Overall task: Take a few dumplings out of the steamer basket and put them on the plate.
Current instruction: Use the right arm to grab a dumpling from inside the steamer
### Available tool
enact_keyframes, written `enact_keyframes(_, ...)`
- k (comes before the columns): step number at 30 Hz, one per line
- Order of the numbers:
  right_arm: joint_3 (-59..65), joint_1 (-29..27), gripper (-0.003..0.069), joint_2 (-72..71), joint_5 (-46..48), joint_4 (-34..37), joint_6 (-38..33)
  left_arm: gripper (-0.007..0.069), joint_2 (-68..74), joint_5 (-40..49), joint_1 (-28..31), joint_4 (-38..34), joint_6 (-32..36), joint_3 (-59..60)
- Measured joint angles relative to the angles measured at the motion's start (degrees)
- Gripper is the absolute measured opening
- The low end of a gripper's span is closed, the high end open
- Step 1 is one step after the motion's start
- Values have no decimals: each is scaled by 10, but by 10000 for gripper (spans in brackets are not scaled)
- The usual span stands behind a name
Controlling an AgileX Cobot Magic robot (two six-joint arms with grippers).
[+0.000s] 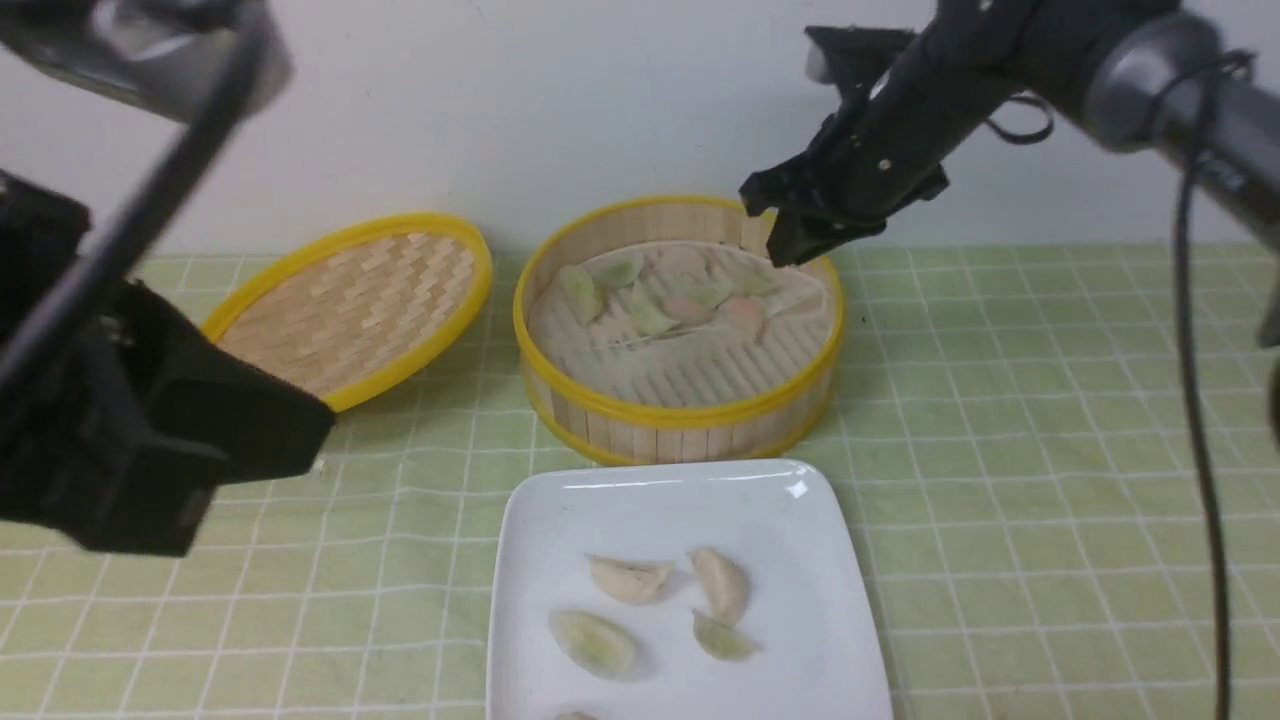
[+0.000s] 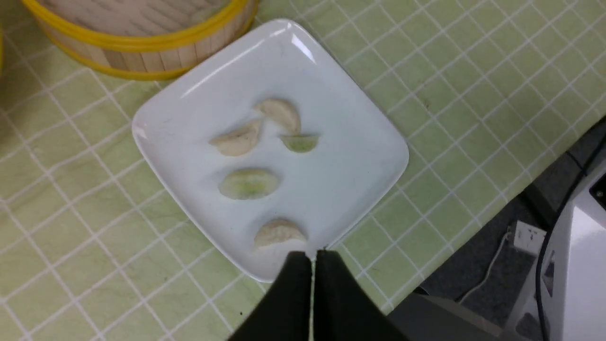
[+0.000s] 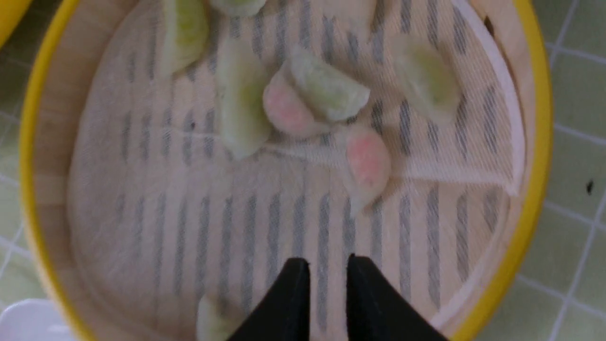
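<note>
The steamer basket [image 1: 680, 412] stands mid-table with several green and pink dumplings [image 1: 650, 318] on its white liner. The white plate [image 1: 780, 520] lies just in front of it and holds several cream and pale green dumplings [image 1: 630, 580]. My right gripper [image 1: 780, 235] hovers over the basket's far right side. In the right wrist view it [image 3: 327, 263] is slightly open and empty above the liner, short of a pink dumpling [image 3: 364, 163]. My left gripper [image 1: 290, 430] is raised at the left. In the left wrist view it [image 2: 311, 255] is shut and empty above the plate's [image 2: 350, 161] near edge.
The shallow woven lid [image 1: 350, 305] lies tilted left of the basket. A green checked cloth [image 1: 1000, 450] covers the table. The left wrist view shows the table's edge with dark floor [image 2: 473, 284] and a white robot base [image 2: 577, 265] beyond.
</note>
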Motion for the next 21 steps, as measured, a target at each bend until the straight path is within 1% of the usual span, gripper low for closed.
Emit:
enact_keyframes(2,-28,3,183,22,0,-9,0,-6,-10,1,0,7,-7,0)
enact_keyframes(3,-62,6,232,54,-1,-22,0,-6,-20,1,0,22,-23,0)
enact_keyframes(4,-84,8,266,78,-3,-29,0,-6,-25,2,0,32,-35,0)
enact_keyframes(6,-105,8,301,99,-7,-34,0,-6,-30,3,0,44,-50,0)
enact_keyframes(7,-115,8,330,113,-14,-36,0,-6,-30,5,0,52,-57,0)
enact_keyframes(11,-121,9,365,144,-32,-36,0,-6,-30,8,0,67,-66,6)
enact_keyframes(15,-123,14,370,154,-42,-33,-12,-6,-30,10,0,68,-69,16)
enact_keyframes(17,-123,20,358,155,-46,-34,-20,-6,-30,10,0,69,-70,21)
enact_keyframes(19,-125,25,323,155,-48,-42,-22,-6,-30,10,0,70,-70,24)
enact_keyframes(21,-132,28,232,156,-37,-44,-17,-6,-30,11,0,73,-70,28)
